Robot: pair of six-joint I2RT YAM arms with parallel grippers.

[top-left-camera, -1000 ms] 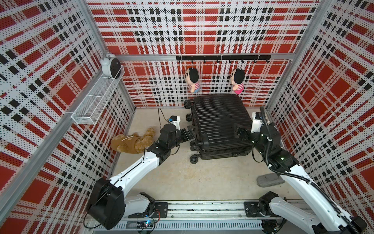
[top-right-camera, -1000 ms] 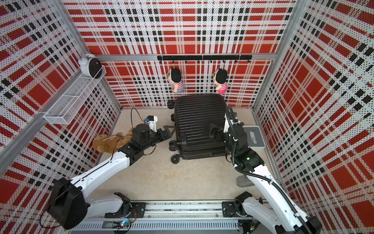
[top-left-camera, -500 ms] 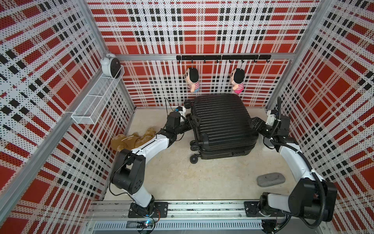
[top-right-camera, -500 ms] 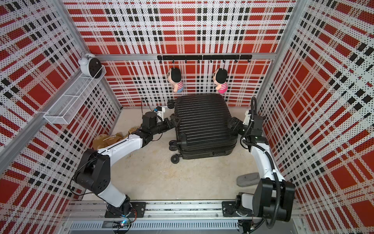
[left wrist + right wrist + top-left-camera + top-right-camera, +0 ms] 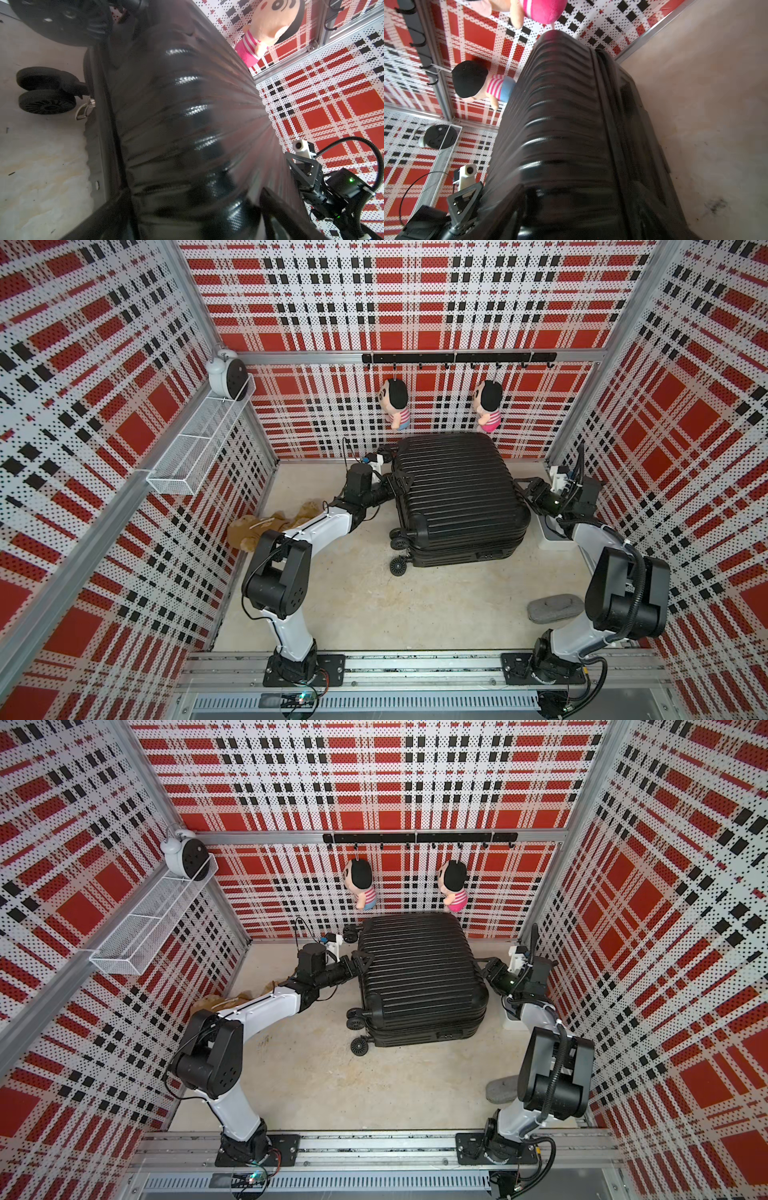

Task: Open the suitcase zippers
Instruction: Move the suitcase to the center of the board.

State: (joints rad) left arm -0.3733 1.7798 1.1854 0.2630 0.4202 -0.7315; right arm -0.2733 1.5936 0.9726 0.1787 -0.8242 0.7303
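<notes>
Compared with a second ago, both arms are sitting farther along the case's sides. The left pincer (image 5: 400,482) is gaping wide, straddling the left rim of the suitcase (image 5: 457,489), which is lying flat at the far middle of the desk (image 5: 353,593). The right pincer (image 5: 524,489) is meeting the right rim, its fingers mostly open. The zippers (image 5: 611,128) are apparently staying shut, so the approach is probably still running. Next, one pincer is needing to find the small silvery pull (image 5: 84,110) by the left wheels and pinch it.
</notes>
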